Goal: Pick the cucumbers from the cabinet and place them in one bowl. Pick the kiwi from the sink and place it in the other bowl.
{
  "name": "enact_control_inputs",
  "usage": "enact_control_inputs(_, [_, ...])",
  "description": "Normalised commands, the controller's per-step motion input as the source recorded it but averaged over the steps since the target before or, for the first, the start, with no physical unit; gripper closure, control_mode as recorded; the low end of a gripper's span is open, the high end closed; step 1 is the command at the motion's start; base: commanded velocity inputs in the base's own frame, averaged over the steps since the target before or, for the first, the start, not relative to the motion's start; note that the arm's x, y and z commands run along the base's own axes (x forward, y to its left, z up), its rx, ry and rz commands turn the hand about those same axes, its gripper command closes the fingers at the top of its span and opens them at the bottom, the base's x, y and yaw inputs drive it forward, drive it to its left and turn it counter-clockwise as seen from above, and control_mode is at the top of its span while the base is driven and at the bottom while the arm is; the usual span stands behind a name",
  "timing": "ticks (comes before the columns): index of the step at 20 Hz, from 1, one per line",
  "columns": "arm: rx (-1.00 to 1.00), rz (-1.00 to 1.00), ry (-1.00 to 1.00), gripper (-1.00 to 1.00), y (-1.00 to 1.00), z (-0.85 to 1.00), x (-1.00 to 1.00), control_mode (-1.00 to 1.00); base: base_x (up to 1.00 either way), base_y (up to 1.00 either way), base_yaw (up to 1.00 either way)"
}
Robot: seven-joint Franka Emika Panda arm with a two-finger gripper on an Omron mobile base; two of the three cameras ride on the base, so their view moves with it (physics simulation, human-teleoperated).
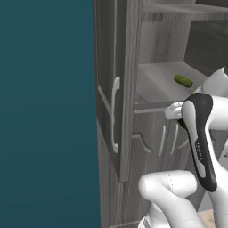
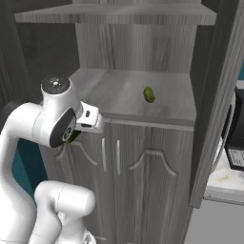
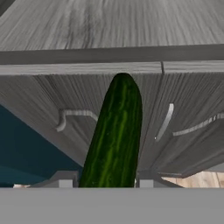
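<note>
A dark green cucumber stands up between my gripper fingertips in the hand view; the gripper is shut on it. In the right base view the gripper hangs just below the front edge of the shelf, at its left end, and a sliver of green shows under the hand. A second cucumber lies on the open shelf of the grey wood-grain cabinet, to the right of and behind the hand. My forearm hides most of the hand in the left base view.
The cabinet's left door stands open towards me and the right door swings out on the other side. Below the shelf are shut lower doors with curved handles. A dark appliance stands on a pale counter at right.
</note>
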Motion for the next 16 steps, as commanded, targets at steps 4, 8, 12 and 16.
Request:
enact_control_inputs(4, [0.0,0.0,0.0,1.0,0.0,0.0,-0.05,-1.0,0.0,0.0,0.0])
enact_control_inputs(8, [0.0,0.0,0.0,1.0,0.0,0.0,0.0,1.0,-0.41,-0.1,-0.06])
enact_control_inputs(12, [0.0,0.0,0.0,1.0,0.0,0.0,0.0,1.0,-0.52,-0.13,-0.06])
enact_control_inputs(16, [0.0,0.0,0.0,1.0,0.0,0.0,0.0,1.0,-0.58,-0.13,-0.06])
